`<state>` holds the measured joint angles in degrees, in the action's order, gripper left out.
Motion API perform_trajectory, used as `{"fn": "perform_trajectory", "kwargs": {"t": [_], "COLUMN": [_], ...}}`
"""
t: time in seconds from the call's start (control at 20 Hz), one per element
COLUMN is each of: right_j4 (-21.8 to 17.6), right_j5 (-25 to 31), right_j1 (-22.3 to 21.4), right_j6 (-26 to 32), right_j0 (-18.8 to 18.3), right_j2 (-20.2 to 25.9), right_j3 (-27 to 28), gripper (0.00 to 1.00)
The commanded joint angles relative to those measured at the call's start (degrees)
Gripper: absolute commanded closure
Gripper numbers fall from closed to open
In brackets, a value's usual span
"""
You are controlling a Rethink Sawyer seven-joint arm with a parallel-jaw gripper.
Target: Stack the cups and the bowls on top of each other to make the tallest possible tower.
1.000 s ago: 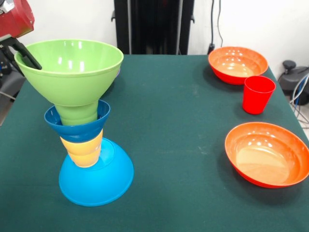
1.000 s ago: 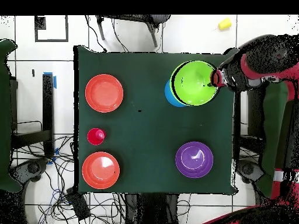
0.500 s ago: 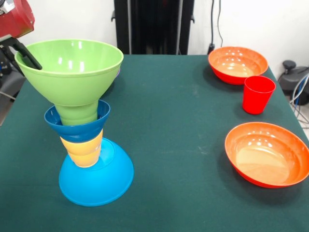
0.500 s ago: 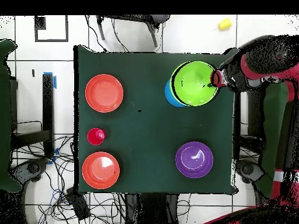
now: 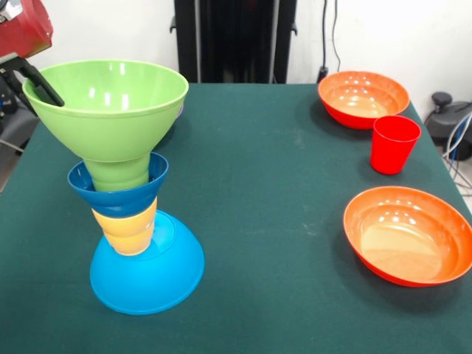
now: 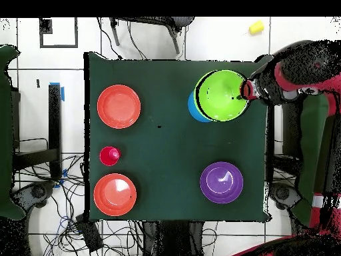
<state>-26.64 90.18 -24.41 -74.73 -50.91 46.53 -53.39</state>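
Gripper [image 5: 40, 82] at rim of green bowl [image 5: 107, 103], one black finger [image 5: 44, 87] inside the rim against the wall; other finger not made out, so grip on the rim likely but open-or-closed state cannot be told. Red wrist housing just above and outboard of the bowl, past the table edge [image 6: 263, 133] in the overhead view.

Directly below gripper: tower [image 5: 129, 206]. Top to bottom: green bowl upright, mouth up; green cup [image 5: 118, 175] under it, seated in small dark blue bowl [image 5: 122, 195]; yellow cup [image 5: 127, 228] beneath; large light blue bowl [image 5: 147, 273] upside down as base on green cloth. Stack leaning slightly, base offset from the top bowl in the overhead view.

Farther from gripper, same side of table: purple bowl [image 6: 222, 182], upright, alone, well apart from tower.

Farthest, across the table: two orange bowls [image 5: 363, 98] [image 5: 409, 234], both upright, with red cup [image 5: 394, 144] standing between them, nearer the first.
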Motion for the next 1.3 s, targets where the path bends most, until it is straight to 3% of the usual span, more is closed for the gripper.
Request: {"fn": "perform_trajectory", "kwargs": {"t": [0.05,1.3], "right_j4": [-3.77,-3.88], "right_j5": [-3.58,-5.20], "right_j1": [0.89,0.74], "right_j6": [16.51,16.32], "right_j0": [0.53,0.49], "right_j2": [-1.12,-1.18], "right_j3": [-3.79,-4.33], "gripper": [1.00,1.00]}}
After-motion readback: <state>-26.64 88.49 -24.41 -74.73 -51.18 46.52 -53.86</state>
